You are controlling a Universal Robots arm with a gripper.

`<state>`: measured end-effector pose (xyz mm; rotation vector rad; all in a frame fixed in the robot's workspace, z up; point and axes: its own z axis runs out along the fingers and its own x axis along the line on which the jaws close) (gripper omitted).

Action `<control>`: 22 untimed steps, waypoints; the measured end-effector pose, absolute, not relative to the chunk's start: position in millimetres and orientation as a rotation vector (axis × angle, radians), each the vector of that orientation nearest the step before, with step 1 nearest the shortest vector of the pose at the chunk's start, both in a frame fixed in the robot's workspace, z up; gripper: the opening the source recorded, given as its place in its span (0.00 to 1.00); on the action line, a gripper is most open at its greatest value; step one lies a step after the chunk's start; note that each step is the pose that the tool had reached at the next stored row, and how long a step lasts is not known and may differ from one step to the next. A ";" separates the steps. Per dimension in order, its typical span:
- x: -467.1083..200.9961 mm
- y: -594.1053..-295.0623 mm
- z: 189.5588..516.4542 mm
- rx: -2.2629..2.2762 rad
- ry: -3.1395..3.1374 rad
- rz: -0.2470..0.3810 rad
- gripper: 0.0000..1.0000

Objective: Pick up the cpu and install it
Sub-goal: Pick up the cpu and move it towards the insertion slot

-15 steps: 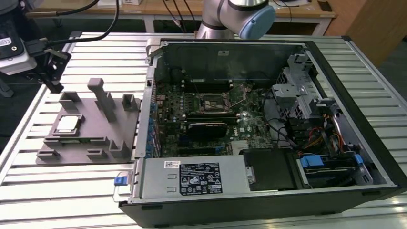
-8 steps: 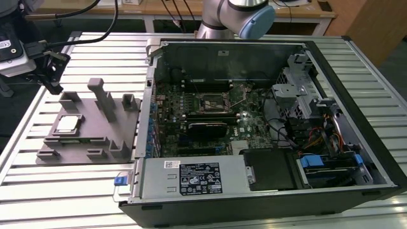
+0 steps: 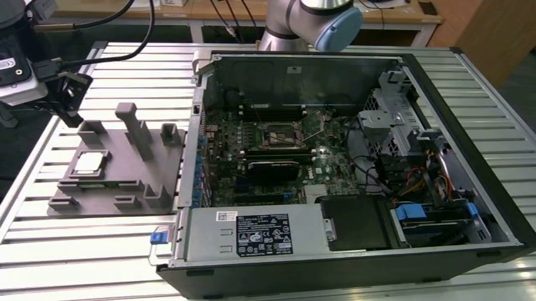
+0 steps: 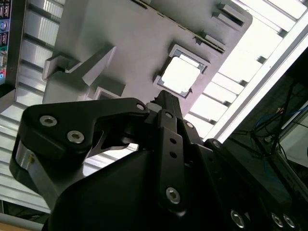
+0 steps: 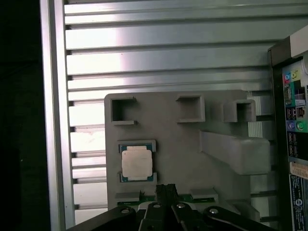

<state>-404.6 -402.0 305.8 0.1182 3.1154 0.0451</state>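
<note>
One cpu (image 3: 88, 163) lies flat, silver top up, in square recess of grey holder block (image 3: 125, 182). Block sits on slatted tabletop (image 3: 84, 251), at exterior view's left of open computer case (image 3: 352, 251). Jaws pressed together, gripping nothing, over block edge near cpu, apart from it, in both wrist views. Socket frame (image 3: 280, 133) on motherboard inside case, well apart from cpu.

The exterior view sits high off the arm and looks down at a slant across the ribbed aluminium worktop (image 3: 92, 251). It takes in the whole open black computer case (image 3: 335, 279) and the grey plastic holder block (image 3: 117, 182) beside it. The first wrist view faces straight down on that block, with the black gripper (image 5: 166, 188) in the foreground. The second wrist view looks obliquely past the gripper's body from closer in. All three views share the block and its flat silver cpu (image 5: 137, 162).
</note>
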 end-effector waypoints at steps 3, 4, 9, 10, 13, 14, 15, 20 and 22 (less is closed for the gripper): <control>-405.4 -402.1 303.6 0.118 3.116 0.045 0.11; -405.7 -402.2 302.8 0.118 3.116 0.045 0.11; -408.3 -402.5 298.0 0.118 3.116 0.045 0.11; -408.8 -402.6 297.0 0.118 3.115 0.045 0.11; -410.3 -403.0 293.7 0.118 3.115 0.045 0.11; -410.7 -403.2 292.4 0.118 3.115 0.045 0.11; -411.1 -403.4 291.2 0.118 3.115 0.045 0.11; -412.9 -404.6 284.9 0.118 3.116 0.045 0.11; -413.6 -405.1 282.4 0.118 3.116 0.045 0.11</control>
